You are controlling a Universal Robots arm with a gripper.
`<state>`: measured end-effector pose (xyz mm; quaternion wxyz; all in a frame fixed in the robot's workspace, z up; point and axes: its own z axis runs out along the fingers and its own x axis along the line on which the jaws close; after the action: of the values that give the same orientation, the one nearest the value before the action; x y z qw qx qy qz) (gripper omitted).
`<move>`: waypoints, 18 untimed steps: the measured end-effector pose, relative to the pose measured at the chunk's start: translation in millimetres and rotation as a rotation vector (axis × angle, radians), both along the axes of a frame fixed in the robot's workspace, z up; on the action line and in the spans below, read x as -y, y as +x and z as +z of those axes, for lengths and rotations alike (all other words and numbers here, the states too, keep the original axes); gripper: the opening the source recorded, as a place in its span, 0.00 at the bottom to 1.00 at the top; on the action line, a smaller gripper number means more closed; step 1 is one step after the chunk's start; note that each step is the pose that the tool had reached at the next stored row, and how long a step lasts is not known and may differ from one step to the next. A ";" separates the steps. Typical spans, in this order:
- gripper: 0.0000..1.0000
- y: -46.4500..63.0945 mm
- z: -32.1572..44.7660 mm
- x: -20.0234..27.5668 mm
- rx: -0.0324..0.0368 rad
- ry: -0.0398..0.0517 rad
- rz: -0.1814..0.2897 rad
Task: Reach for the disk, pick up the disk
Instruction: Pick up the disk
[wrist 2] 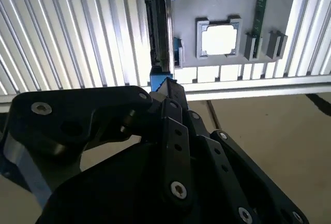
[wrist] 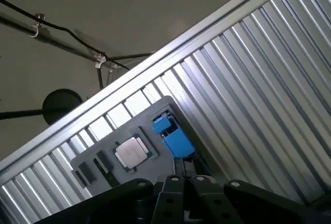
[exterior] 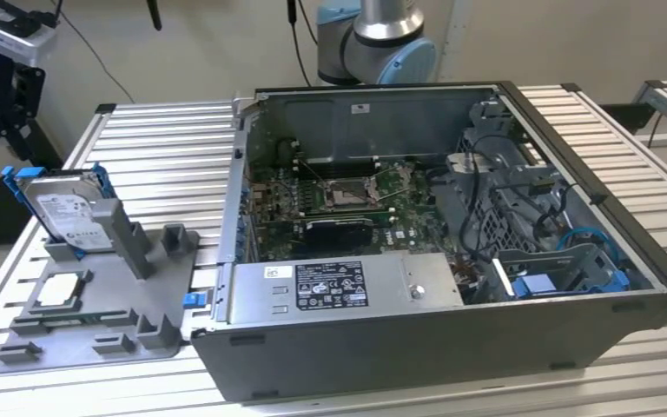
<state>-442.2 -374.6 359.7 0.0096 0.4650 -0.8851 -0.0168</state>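
Fingers read as drawn together: in the first wrist view the gripper (wrist: pixel 183 166) shows its two black tips side by side with no gap visible, and nothing is clamped between them. The disk (exterior: pixel 65 213) stands on edge in the grey holder (exterior: pixel 102 326) at the exterior view's left end of the worktop (exterior: pixel 160 143). Its label faces out, the blue bracket frames it, and nothing touches it. Key relation: in the second wrist view the gripper (wrist 2: pixel 166 90) hangs over the floor, off the worktop's edge. The disk (wrist 2: pixel 159 27) lies straight ahead of the tips, seen edge-on as a thin dark strip. Its long axis runs directly away from the fingers, so the near blue end of the bracket is the part facing them. In the first wrist view the disk (wrist: pixel 175 137) shows as that blue end just beyond the tips; judged apart, not in contact. The small square chip (wrist 2: pixel 219 40) lies flat in its own pocket of the holder, beside the disk and off that line. Grasp not yet made.
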 end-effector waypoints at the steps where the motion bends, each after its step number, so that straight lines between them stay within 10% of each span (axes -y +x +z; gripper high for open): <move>1: 0.00 0.0 0.0 0.0 0.0000 0.0000 0.017; 18: 0.00 -0.2 -1.8 -1.5 0.0000 0.0000 0.314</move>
<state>-442.4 -373.1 357.9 0.0122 0.5977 -0.8015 -0.0151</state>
